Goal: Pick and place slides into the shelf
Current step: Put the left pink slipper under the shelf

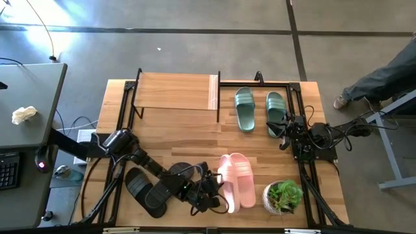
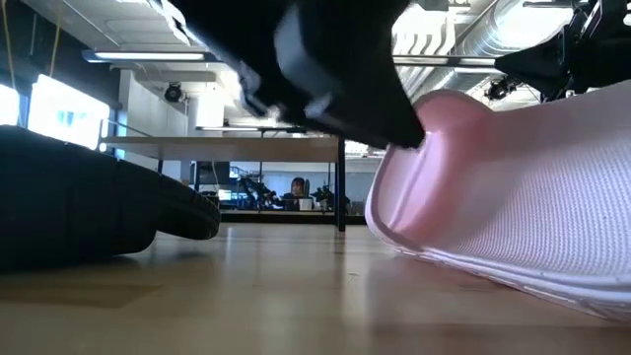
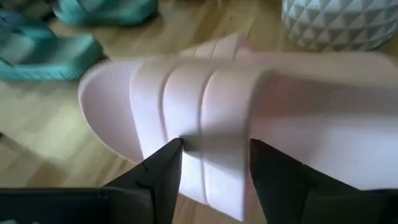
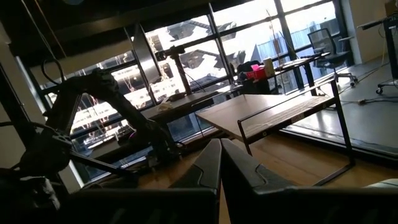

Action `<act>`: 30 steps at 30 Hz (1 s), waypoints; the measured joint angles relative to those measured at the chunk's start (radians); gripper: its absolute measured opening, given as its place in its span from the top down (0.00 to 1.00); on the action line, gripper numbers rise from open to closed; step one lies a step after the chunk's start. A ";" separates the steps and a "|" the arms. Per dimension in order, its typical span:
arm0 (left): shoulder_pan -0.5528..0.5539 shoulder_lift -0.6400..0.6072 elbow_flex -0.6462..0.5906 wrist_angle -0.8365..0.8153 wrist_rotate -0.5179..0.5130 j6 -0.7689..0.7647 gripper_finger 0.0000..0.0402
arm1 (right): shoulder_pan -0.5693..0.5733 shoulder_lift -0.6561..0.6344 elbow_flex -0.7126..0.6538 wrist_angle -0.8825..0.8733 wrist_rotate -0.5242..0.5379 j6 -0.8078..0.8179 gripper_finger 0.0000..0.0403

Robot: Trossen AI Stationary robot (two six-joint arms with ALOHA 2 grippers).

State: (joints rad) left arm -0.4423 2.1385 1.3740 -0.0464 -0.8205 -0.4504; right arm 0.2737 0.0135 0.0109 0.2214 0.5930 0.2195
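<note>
The left gripper (image 3: pixel 214 163) is at the pink slides (image 1: pixel 237 181), its fingers (image 3: pixel 163 167) apart on both sides of one ribbed strap, near the table's 6 o'clock edge. The black slides (image 1: pixel 151 188) lie just at its 9 o'clock. The green slides (image 1: pixel 260 110) and the closed right gripper (image 1: pixel 283 132) are toward 1 o'clock, and the shelf (image 1: pixel 175 91) stands at 11 o'clock.
</note>
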 joint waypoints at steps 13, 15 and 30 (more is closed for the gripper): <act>0.022 0.027 0.000 -0.009 -0.105 -0.003 0.59 | 0.000 0.000 0.000 0.000 0.001 0.007 1.00; 0.032 0.036 0.000 -0.006 -0.107 -0.003 0.59 | 0.000 0.000 0.000 0.000 0.001 0.007 1.00; 0.021 0.038 0.000 -0.008 -0.131 0.000 0.96 | 0.000 0.000 0.000 -0.001 -0.003 0.013 1.00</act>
State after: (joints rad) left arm -0.4210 2.1761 1.3739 -0.0542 -0.9515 -0.4500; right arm 0.2737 0.0139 0.0109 0.2206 0.5896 0.2325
